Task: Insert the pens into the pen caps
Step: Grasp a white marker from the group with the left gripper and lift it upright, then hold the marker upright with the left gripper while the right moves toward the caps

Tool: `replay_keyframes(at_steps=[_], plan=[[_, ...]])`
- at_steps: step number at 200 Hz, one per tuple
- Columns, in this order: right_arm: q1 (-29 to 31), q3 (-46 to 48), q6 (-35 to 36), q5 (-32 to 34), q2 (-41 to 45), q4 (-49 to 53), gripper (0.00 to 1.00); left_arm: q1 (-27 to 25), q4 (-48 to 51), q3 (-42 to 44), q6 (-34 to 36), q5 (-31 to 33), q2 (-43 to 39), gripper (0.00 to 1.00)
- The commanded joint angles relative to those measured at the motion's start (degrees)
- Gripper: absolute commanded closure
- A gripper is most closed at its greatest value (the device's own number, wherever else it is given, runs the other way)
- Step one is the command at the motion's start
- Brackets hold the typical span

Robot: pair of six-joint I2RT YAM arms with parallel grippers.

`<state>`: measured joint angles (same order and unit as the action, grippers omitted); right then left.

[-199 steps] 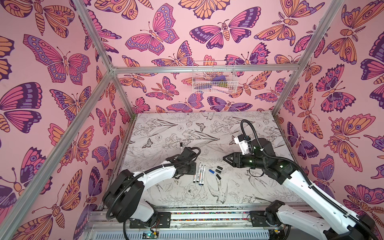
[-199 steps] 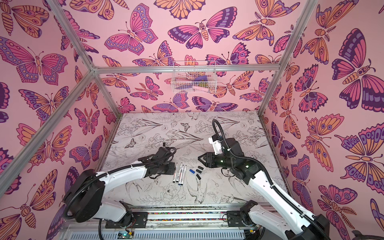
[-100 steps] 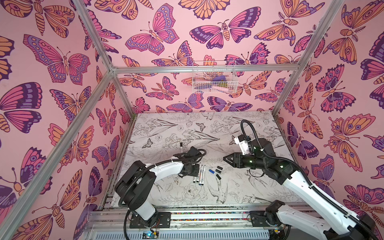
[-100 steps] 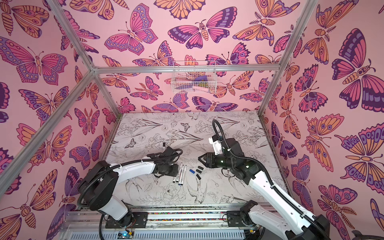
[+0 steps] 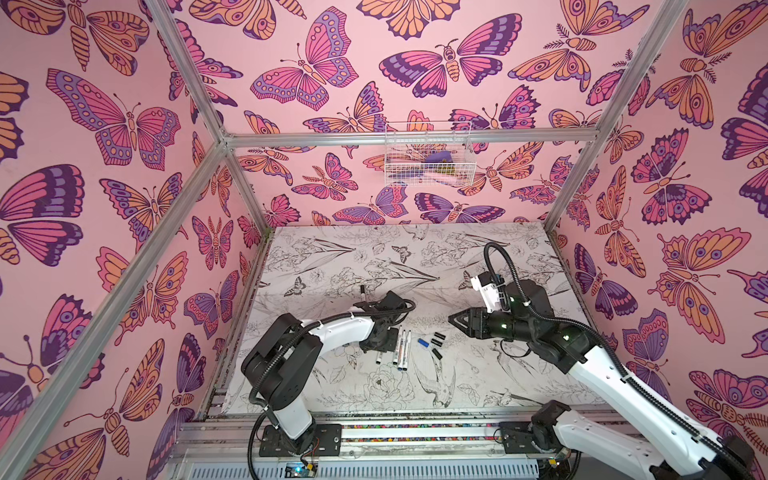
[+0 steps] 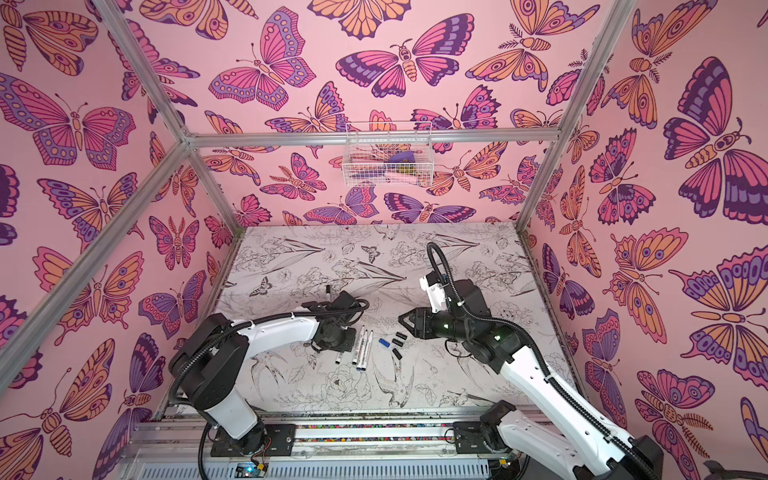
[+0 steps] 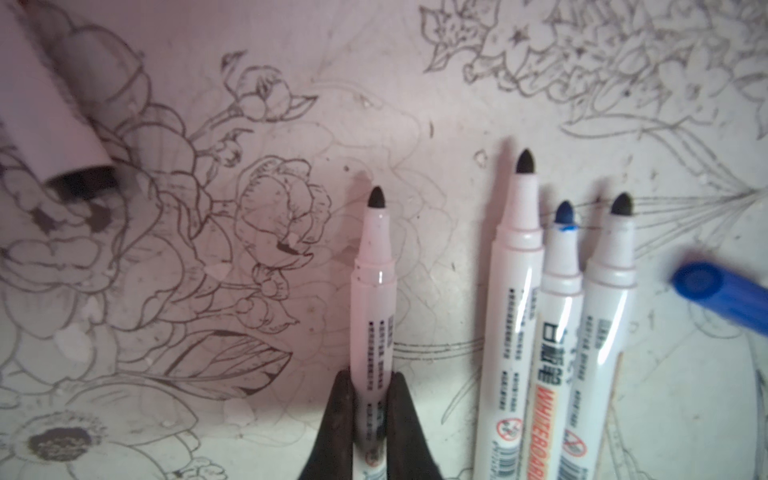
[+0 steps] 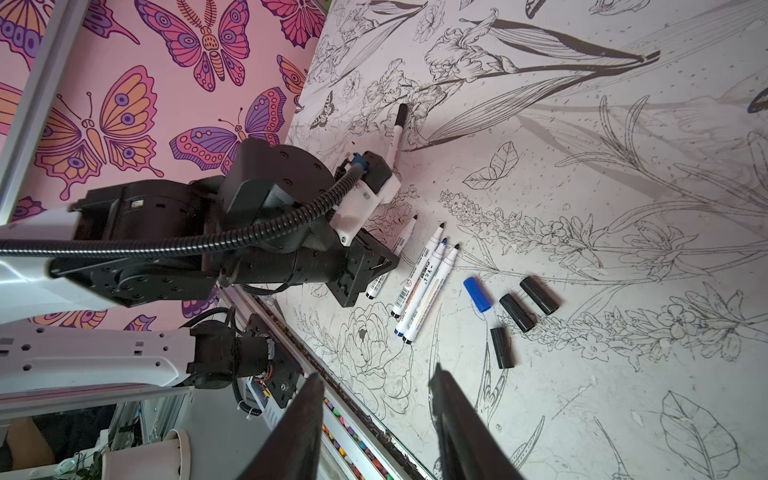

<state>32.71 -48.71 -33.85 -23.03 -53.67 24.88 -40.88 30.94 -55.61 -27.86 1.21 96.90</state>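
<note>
The left arm (image 5: 338, 329) comes up from its base at the front edge, elbow raised. Its white forearm stretches low toward the middle of the desk (image 5: 469, 386), and the wrist is bent down. The left jaws are closed on the barrel of the held pen (image 7: 371, 299), whose black tip points away from the front edge. Whether this pen rests on the desk or is just off it I cannot tell.

Just to its right, with a gap, lie three pens (image 7: 557, 332) side by side and touching. The middle one is blue-tipped and the outer two black-tipped.

The blue cap (image 8: 477, 294) lies just beside them on the right, and three black caps (image 8: 516, 312) lie close together beyond it. A capped pen (image 5: 363, 293) lies apart, farther back, behind the left wrist.

The right arm (image 5: 598, 374) rises from the front right, elbow bent and wrist about level. The right jaws point left, above the desk near the black caps. They stand part open with nothing between them.
</note>
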Motion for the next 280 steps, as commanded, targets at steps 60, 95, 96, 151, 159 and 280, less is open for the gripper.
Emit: replay_keyframes(at_steps=[60,95,96,151,159,280], plan=[[1.8,0.1,-1.4,-2.9,-3.0,-6.5,0.53,1.5,-27.8,7.1,6.3,-23.8,-23.4,1.00],[5.1,-1.7,-3.2,-2.6,-7.6,-12.2,0.53,0.4,-31.3,7.9,5.4,-27.8,-26.5,1.00],[5.2,-1.8,-3.2,-2.6,-7.7,-12.4,0.53,0.3,-31.4,8.0,5.3,-27.8,-26.6,1.00],[7.7,-4.1,-4.0,-0.9,-12.6,-16.0,0.54,-0.7,-33.4,10.8,4.3,-28.7,-28.6,1.00],[7.7,-4.3,-3.9,-1.0,-13.0,-16.5,0.54,-0.8,-33.3,10.9,4.3,-28.7,-28.8,1.00],[8.7,-6.8,-5.7,-1.4,-18.1,-19.4,0.94,-1.7,-34.8,11.8,4.0,-29.0,-28.5,1.00]])
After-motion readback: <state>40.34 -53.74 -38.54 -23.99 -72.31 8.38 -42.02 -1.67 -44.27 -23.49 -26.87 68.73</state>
